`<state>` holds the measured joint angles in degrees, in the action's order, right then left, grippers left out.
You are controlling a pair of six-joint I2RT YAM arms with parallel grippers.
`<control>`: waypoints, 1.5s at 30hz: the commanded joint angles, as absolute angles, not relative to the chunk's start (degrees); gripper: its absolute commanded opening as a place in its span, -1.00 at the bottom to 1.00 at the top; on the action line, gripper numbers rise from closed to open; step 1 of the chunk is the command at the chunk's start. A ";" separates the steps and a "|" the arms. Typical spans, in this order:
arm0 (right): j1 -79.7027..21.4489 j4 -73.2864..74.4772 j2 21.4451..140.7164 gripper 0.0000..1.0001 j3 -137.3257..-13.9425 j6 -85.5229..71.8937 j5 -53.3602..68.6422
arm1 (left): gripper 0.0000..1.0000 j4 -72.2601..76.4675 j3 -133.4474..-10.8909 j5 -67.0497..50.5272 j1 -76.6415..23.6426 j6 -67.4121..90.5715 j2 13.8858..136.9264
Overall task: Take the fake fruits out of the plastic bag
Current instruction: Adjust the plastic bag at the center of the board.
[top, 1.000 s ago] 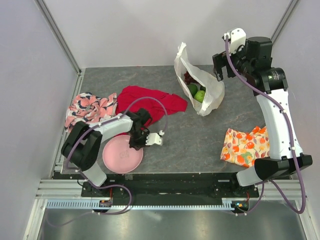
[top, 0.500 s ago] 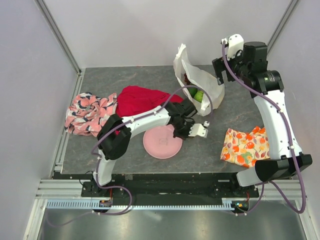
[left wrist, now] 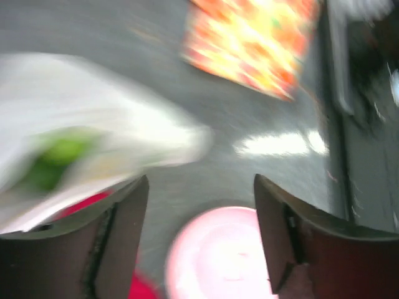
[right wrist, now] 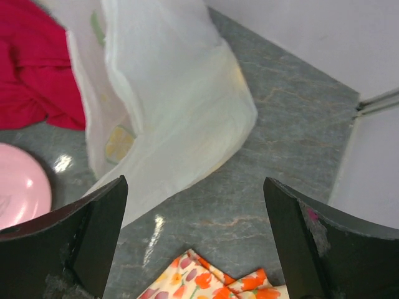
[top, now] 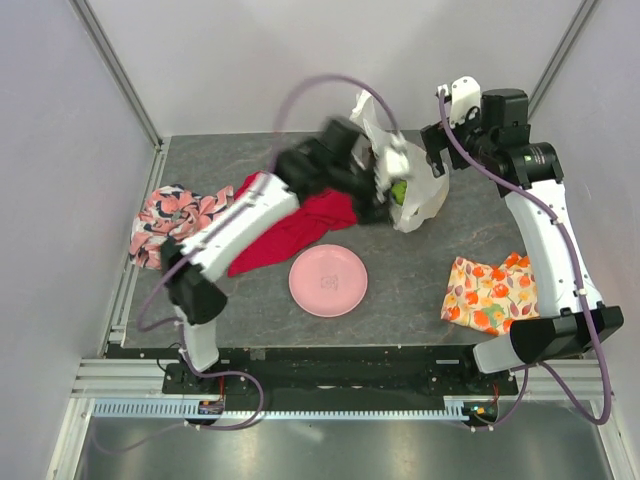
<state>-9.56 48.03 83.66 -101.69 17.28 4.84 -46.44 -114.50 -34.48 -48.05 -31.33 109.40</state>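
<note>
Grey table, bag apparently beside left tool

Crinkly white plastic bag, green fruit inside

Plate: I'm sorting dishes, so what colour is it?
The plate is pink, clearest from the top camera.

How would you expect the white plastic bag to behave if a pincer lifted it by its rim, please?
The plastic bag looks thin and creased, so it would probably flop. With green fruit inside, it may swing or spill.
</note>
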 commanded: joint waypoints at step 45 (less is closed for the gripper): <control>-0.26 63.02 81.40 -0.92 -79.30 14.85 -1.57 | -0.97 -16.35 -92.77 -42.26 -24.96 4.47 89.77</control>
<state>0.54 58.61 87.22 -84.84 6.66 4.43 -17.93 -101.84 -35.75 -24.93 0.64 102.59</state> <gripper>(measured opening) 0.053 0.034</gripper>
